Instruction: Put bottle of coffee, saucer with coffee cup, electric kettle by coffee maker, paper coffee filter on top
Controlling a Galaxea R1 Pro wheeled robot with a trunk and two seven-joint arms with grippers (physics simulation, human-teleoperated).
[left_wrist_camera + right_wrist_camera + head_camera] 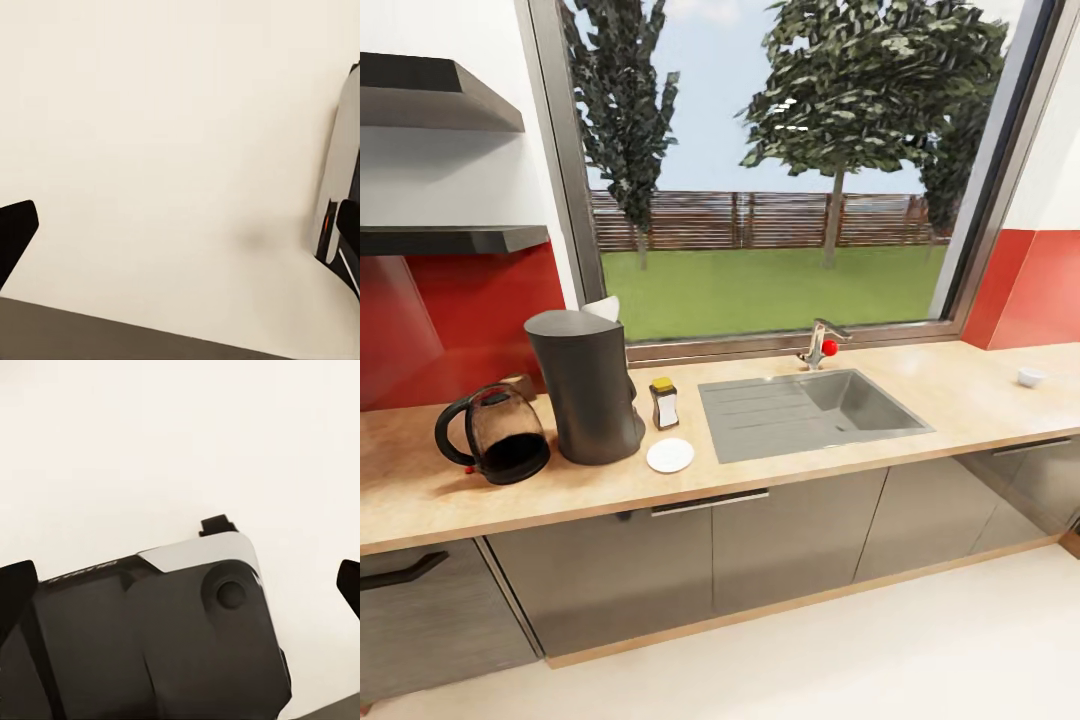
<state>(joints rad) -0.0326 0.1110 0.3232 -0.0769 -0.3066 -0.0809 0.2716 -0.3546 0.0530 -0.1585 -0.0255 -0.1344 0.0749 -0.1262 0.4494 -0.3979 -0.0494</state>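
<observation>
Head view: the wooden surface (pixel 960 395) runs under a wide window, with the sink (pixel 810 410) set in its middle and a faucet (pixel 818 345) behind it.
Coffee maker: the coffee maker (pixel 585 385) stands upright left of the sink, with a paper coffee filter (pixel 602 307) poking up from its top.
Electric kettle: the electric kettle (pixel 495 435) sits just beside the coffee maker on its left, handle turned outward.
Bottle of coffee: the bottle of coffee (pixel 664 403) stands just right of the coffee maker, between it and the sink.
Saucer: the white saucer (pixel 670 455) lies in front of the bottle, near the coffee maker's base (nothing rests on it).
Coffee cup: the small white coffee cup (pixel 1031 377) sits far along the surface to the right, well apart from the saucer.
Shelves: two dark shelves (pixel 450 238) hang on the wall at upper left.
Left wrist view: the left gripper (pixel 180 232) has its fingers spread wide over pale floor (pixel 165 135), holding nothing.
Right wrist view: the right gripper (pixel 184 585) is likewise spread apart, pointing down at the robot's own dark base (pixel 150 637) and the floor.
</observation>
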